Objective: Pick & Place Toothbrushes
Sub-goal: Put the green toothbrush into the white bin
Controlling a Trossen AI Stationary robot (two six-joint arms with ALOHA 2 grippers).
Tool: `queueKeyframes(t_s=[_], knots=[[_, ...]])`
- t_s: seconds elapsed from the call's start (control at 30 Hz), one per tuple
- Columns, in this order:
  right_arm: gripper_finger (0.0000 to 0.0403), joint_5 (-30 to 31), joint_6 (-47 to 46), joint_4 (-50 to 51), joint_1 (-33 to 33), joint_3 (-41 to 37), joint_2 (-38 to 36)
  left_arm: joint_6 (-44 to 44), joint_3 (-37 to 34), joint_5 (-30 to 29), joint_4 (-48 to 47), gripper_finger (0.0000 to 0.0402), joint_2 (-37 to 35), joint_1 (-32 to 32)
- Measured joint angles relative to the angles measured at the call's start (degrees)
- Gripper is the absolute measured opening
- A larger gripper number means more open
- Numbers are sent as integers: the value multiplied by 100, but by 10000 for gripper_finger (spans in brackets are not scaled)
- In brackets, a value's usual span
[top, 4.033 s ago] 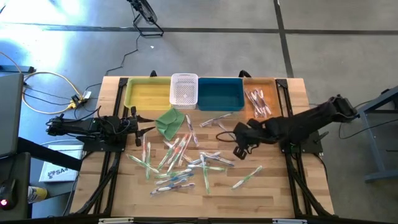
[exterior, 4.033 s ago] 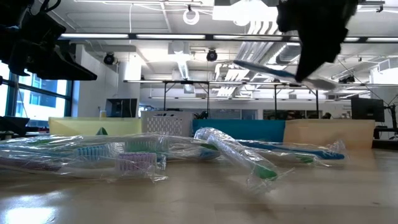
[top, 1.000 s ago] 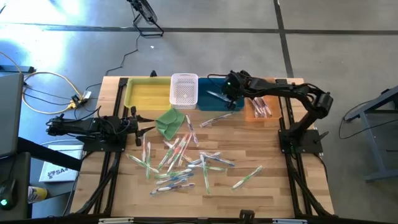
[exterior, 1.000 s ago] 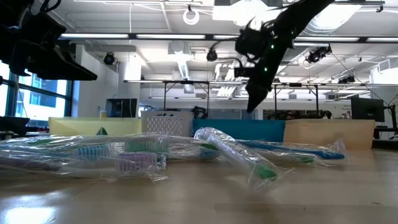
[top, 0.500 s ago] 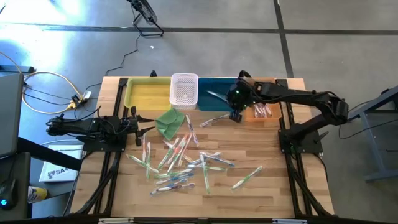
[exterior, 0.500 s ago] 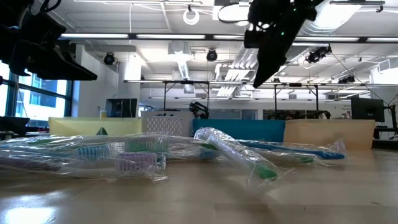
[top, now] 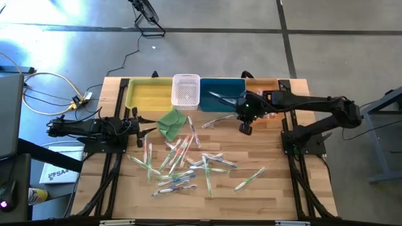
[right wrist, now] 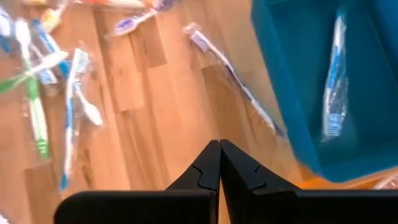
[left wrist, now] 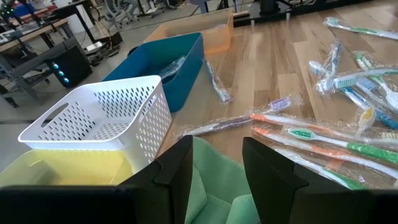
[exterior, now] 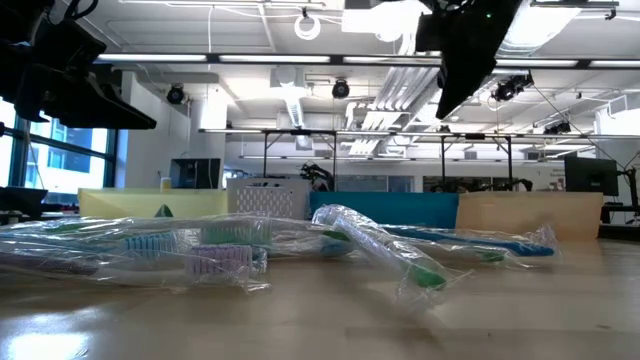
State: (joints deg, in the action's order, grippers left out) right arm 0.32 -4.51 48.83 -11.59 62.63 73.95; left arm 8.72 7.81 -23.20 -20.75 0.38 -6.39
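Wrapped toothbrushes (top: 182,163) lay scattered across the table's (top: 270,194) middle. The right gripper (top: 244,128) hung above bare wood beside the blue bin (top: 229,100), fingers pressed together, empty. One blue toothbrush (right wrist: 334,93) lay inside that bin. The left gripper (left wrist: 214,168), partly open and empty, waited by the green cloth (top: 171,122).

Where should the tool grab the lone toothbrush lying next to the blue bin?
Probably mid-handle on the toothbrush, coming straight down. It lies flat on the table, apart from the pile, beside the blue bin, so fingers can straddle its thin width. The shut right tool hovers nearby.

bins: yellow (top: 149,94) | perforated white (top: 186,90) | teal-blue (top: 223,94) | orange (top: 260,85) | cloth (top: 171,122): green
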Motion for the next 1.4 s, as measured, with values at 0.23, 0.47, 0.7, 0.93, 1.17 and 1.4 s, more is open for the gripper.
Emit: queueKeyframes(t_s=[0.23, 0.47, 0.7, 0.93, 1.17, 1.4], knots=[[3, 243, -454, -390, 307, -671, -498, -1, 0, 0, 0, 136, 0, 2], [3, 379, -821, -1653, 501, -1669, -1210, -24, 0, 0, 4, 136, 0, 1], [3, 375, -938, -3269, 653, -2675, -1872, -172, 0, 3, 12, 136, 0, 0], [2, 57, -700, -5643, 647, -3710, -2209, -188, -15, 4, 164, 136, 0, 0], [2, 80, -439, -6622, 646, -4185, -2395, -312, -15, 4, 168, 136, 0, 2], [2, 31, -272, -7099, 629, -4273, -2474, -307, -15, 4, 168, 136, 0, 1]])
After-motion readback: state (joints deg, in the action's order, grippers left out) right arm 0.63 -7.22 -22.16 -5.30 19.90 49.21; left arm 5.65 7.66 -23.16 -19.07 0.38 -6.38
